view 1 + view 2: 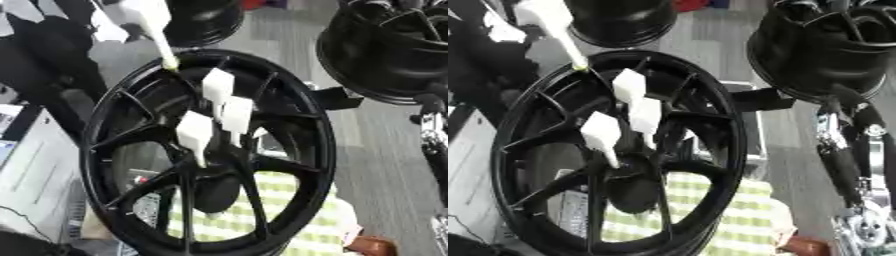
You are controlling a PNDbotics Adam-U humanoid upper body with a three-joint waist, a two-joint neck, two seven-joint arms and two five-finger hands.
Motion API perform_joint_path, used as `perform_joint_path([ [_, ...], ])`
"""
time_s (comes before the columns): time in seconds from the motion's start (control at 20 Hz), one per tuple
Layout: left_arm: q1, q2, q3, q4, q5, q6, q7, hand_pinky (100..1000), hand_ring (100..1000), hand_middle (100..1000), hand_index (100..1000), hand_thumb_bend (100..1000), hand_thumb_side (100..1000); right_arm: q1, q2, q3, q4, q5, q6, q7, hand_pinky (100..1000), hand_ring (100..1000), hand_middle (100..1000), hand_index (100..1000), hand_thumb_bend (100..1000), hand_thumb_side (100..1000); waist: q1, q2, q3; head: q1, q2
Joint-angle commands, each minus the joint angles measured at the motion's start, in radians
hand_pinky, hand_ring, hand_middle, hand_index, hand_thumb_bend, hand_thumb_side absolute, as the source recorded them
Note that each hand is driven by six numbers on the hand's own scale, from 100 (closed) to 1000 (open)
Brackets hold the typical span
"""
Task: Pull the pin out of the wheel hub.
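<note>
Three white pins (195,133) are seen seated in the black wheel hub (210,155), handles tilted up-left. The right hand (846,150) hangs beside; its fingers are open.

Two more black rims (394,50) are resting on the floor at the top, one (623,20) in the middle and one on the right. A green-and-white checked cloth (262,215) is lying below. A grey box (39,180) is sitting at the left, and a brown object (378,246) is showing at the bottom right.
</note>
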Motion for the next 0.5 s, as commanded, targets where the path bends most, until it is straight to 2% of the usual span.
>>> perform_joint_path([
  [0.05, 0.012, 0.104, 0.13, 0.058, -0.066, 0.039, 0.092, 479, 302, 348, 458, 100, 116, -0.001, -0.02, -0.016, -0.013, 0.014, -0.002, -0.012, 716, 858, 673, 819, 100, 652, 0.007, -0.017, 0.006, -0.015, 0.005],
  [0.15, 0.06, 0.158, 0.198, 0.101, -0.113, 0.067, 0.168, 486, 302, 356, 461, 100, 127, 0.003, -0.024, -0.023, -0.013, 0.022, -0.003, -0.02, 717, 858, 673, 819, 100, 650, 0.012, -0.016, 0.011, -0.024, 0.005],
  [0.3, 0.142, 0.225, 0.277, 0.134, -0.126, 0.093, 0.268, 504, 305, 374, 468, 100, 158, 0.005, -0.028, -0.034, -0.013, 0.032, -0.005, -0.032, 718, 858, 673, 819, 100, 646, 0.014, -0.014, 0.014, -0.033, 0.005],
  [0.5, 0.239, 0.275, 0.324, 0.148, -0.111, 0.113, 0.341, 517, 321, 385, 482, 100, 174, 0.003, -0.028, -0.04, -0.013, 0.036, -0.008, -0.04, 718, 858, 673, 819, 100, 646, 0.01, -0.013, 0.014, -0.035, 0.005],
])
